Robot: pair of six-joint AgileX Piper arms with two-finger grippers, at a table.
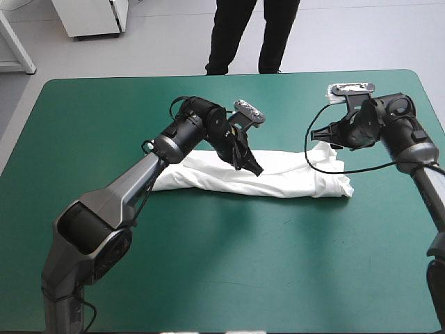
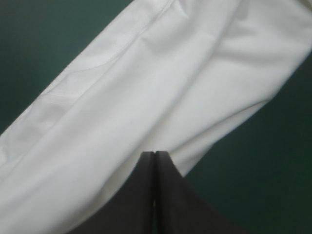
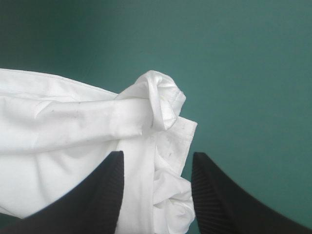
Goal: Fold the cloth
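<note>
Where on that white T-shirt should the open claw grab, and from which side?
Probably the bunched end of the T-shirt, toward the right edge of the table. The cloth rolls into a raised lump there, and the right gripper stands open over that end, so straight down from above looks easiest.

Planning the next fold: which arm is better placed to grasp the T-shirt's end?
Right, probably. The right gripper is open, well above the T-shirt's bunched end. The left gripper is shut, over the T-shirt's middle, away from either end.
</note>
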